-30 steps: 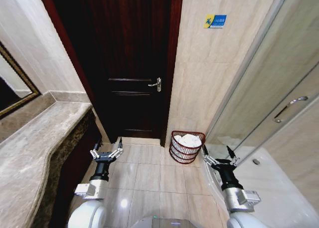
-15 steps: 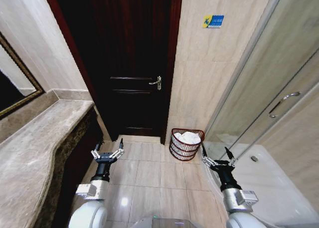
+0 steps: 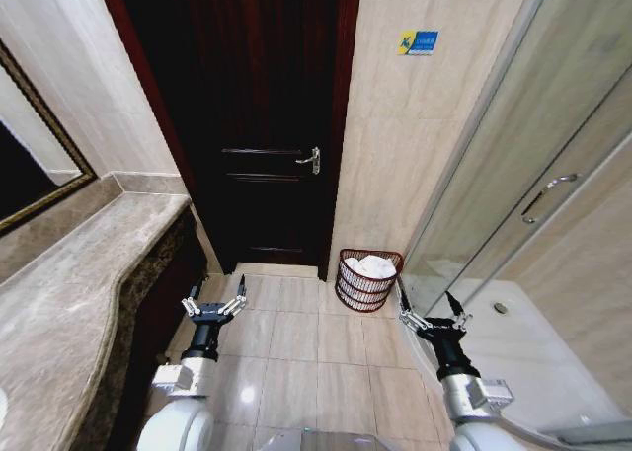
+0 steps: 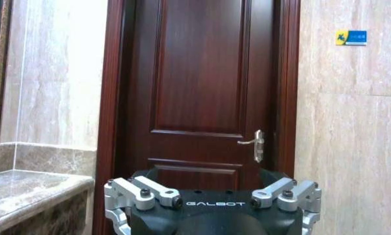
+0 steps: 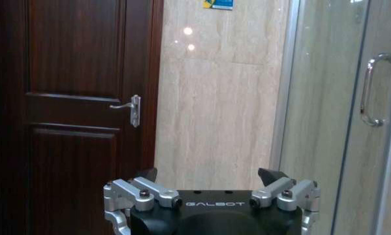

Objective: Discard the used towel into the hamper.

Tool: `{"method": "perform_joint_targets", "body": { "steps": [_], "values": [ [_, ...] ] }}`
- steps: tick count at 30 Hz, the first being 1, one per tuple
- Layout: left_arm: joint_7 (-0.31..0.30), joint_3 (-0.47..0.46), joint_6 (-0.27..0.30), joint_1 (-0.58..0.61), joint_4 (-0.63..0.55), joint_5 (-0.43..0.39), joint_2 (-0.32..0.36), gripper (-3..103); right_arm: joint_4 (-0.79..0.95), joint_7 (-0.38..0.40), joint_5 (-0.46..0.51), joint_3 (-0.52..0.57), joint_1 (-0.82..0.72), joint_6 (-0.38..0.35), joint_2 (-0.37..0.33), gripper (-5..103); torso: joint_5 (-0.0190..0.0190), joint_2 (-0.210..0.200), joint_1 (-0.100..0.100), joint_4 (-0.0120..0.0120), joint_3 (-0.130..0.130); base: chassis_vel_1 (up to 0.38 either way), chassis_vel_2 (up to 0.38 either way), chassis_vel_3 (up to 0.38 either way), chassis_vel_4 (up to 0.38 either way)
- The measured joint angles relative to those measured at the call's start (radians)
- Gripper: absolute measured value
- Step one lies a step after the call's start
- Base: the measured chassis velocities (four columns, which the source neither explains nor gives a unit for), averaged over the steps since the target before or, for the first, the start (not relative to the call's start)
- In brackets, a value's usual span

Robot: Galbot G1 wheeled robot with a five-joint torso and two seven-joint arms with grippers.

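The hamper [image 3: 367, 285], a small round dark red-brown wire basket, stands on the floor against the beige wall, just right of the door. A white towel [image 3: 372, 266] lies bunched inside it, its top at the rim. My left gripper [image 3: 215, 299] is open and empty, held high above the floor tiles, well left of the hamper. Also open and empty, my right gripper [image 3: 428, 311] hovers a short way in front of the hamper and slightly right of it. The left wrist view has the left gripper [image 4: 208, 177] facing the door; the right gripper [image 5: 208, 175] faces the wall beside it.
A shut dark wooden door [image 3: 259, 125] with a metal handle [image 3: 311, 159] is straight ahead. A marble counter [image 3: 69, 283] under a mirror [image 3: 30, 165] runs along the left. On the right are a glass shower door [image 3: 538, 185] and a white shower floor [image 3: 523, 352]. Tiled floor [image 3: 306, 352] lies between.
The whole picture has shifted: the camera has moved, and the hamper now looks a little smaller and higher up. Both grippers stay open and hold the same pose.
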Motion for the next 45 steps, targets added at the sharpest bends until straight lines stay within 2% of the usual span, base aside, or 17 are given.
{"method": "perform_joint_targets", "body": {
  "steps": [45],
  "values": [
    [-0.002, 0.011, 0.003, -0.013, 0.023, 0.008, -0.018, 100, -0.023, -0.003, 0.016, 0.002, 0.019, 0.000, -0.010, 100, 0.0001, 0.000, 0.000, 0.0000, 0.000, 0.089, -0.086, -0.090, 0.086]
  ]
}}
